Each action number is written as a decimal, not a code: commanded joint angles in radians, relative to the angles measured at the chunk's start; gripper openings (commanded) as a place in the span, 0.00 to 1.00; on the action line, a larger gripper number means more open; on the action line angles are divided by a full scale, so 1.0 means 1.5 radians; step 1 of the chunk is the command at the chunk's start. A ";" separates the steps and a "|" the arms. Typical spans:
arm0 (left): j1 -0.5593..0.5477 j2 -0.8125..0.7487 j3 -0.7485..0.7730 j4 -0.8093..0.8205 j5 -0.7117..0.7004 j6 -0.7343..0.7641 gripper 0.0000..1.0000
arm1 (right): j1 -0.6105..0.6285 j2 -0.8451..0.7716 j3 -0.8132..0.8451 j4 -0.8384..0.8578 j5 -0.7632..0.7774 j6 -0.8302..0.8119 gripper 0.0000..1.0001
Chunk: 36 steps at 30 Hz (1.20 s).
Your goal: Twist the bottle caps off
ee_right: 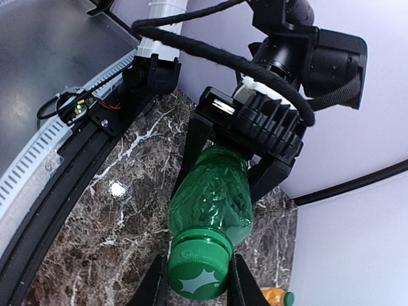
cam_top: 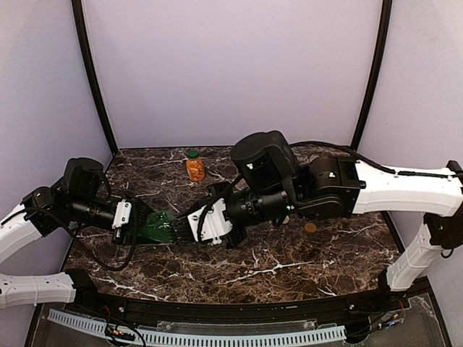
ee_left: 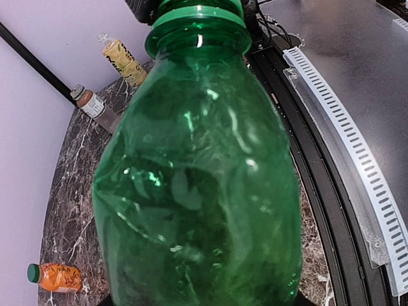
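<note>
left gripper clamps green bottle body; stops it spinning | right gripper jaws pinched on cap; set to twist

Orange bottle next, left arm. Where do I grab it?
I'd take the orange bottle across its body, below the green cap, coming in level from the front-left. It stands upright, nothing close beside it, and the cap must stay free.

High rear overview; two close wrist views sharing green bottle.
</note>
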 commanded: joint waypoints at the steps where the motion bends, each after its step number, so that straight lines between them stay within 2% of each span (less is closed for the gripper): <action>1: -0.004 -0.001 0.010 -0.065 0.022 0.061 0.01 | 0.025 -0.009 0.003 -0.043 0.064 -0.144 0.00; 11: -0.004 -0.005 0.012 -0.067 0.036 0.059 0.01 | 0.035 0.015 0.011 -0.017 0.102 -0.191 0.00; 12: -0.004 -0.006 0.011 -0.065 0.035 0.059 0.01 | 0.035 0.014 0.002 -0.004 0.106 -0.190 0.08; 14: -0.004 -0.008 0.009 -0.060 0.037 0.059 0.01 | 0.034 0.007 -0.013 0.025 0.114 -0.190 0.31; 16: -0.004 -0.011 0.008 -0.053 0.034 0.052 0.01 | 0.035 -0.001 -0.026 0.049 0.120 -0.186 0.47; 18: -0.004 -0.013 0.008 -0.046 0.028 0.043 0.01 | 0.034 -0.011 -0.035 0.068 0.123 -0.176 0.57; 23: -0.004 -0.018 0.002 -0.024 0.002 0.029 0.01 | 0.035 -0.056 -0.068 0.119 0.119 -0.130 0.71; 25: -0.004 -0.021 -0.005 0.006 -0.017 0.010 0.01 | 0.034 -0.076 -0.089 0.149 0.117 -0.099 0.84; 26: -0.004 -0.023 -0.007 0.025 -0.025 -0.008 0.01 | 0.034 -0.084 -0.095 0.164 0.119 -0.071 0.96; 27: -0.004 -0.025 -0.017 0.072 -0.052 -0.018 0.01 | 0.033 -0.089 -0.096 0.179 0.121 -0.030 0.98; 31: -0.004 -0.032 -0.055 0.267 -0.200 -0.064 0.01 | -0.024 -0.081 -0.041 0.201 0.119 0.293 0.99; 34: -0.004 -0.024 -0.075 0.384 -0.316 -0.045 0.01 | -0.082 -0.060 -0.003 0.201 0.098 0.537 0.98; 36: -0.004 -0.019 -0.085 0.439 -0.367 -0.014 0.01 | -0.116 -0.046 0.013 0.198 0.092 0.707 0.94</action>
